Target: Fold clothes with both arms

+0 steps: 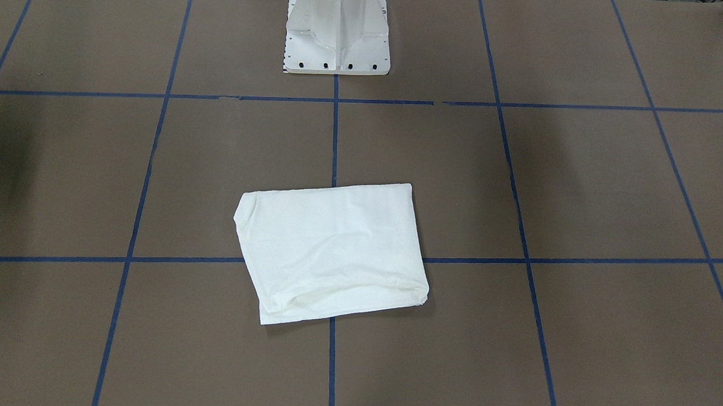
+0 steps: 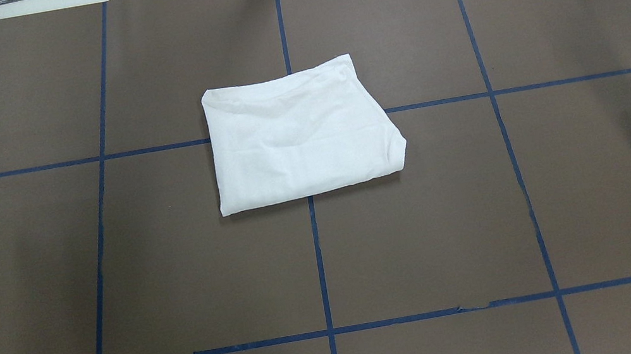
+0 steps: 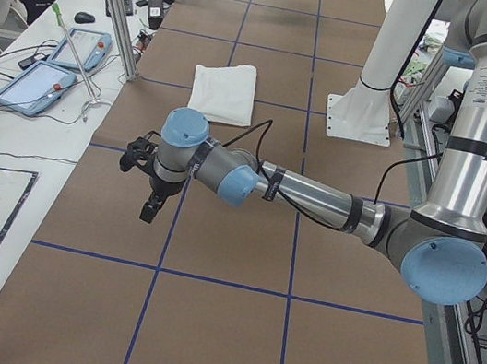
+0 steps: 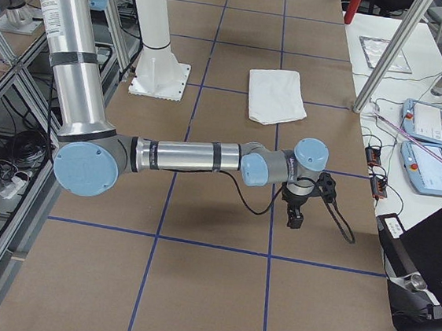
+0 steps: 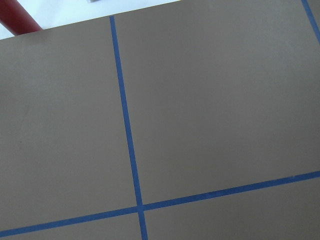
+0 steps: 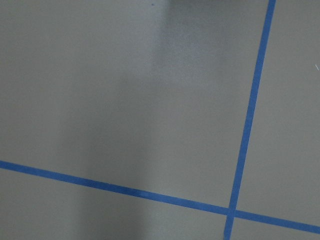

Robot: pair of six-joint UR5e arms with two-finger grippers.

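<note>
The brown paper-covered desk point(image 2: 113, 268), marked into squares by blue tape lines point(image 2: 319, 266), fills every view. Across it reach the two arms: the left arm point(image 3: 315, 199) stretches out low over the desk's left end, and the right arm point(image 4: 190, 156) does the same over the opposite end. Both are well apart from the garment. The white pedestal point(image 1: 337, 34) stands at the robot's edge, at 6 o'clock in the overhead view. Straight toward 12 o'clock from it lies the T-shirt point(image 2: 299, 135), covering a crossing of the tape near the desk's middle. It is a compact, layered, roughly rectangular bundle with no sleeve, collar or print showing. Its 4 o'clock corner in the overhead view is rounded and bulges a little, so the outline is slightly skewed. The left gripper point(image 3: 148, 214) hangs near 7 o'clock of the shirt in the left side view, and the right gripper point(image 4: 295, 219) near 5 o'clock of it in the right side view. Neither has fabric in it, but how far their jaws stand apart I cannot tell. The wrist cameras show bare desk and tape, and the left one also a red cylinder and a white surface past the desk's edge. The folding looks done, with at most a squaring-up of that corner left.
</note>
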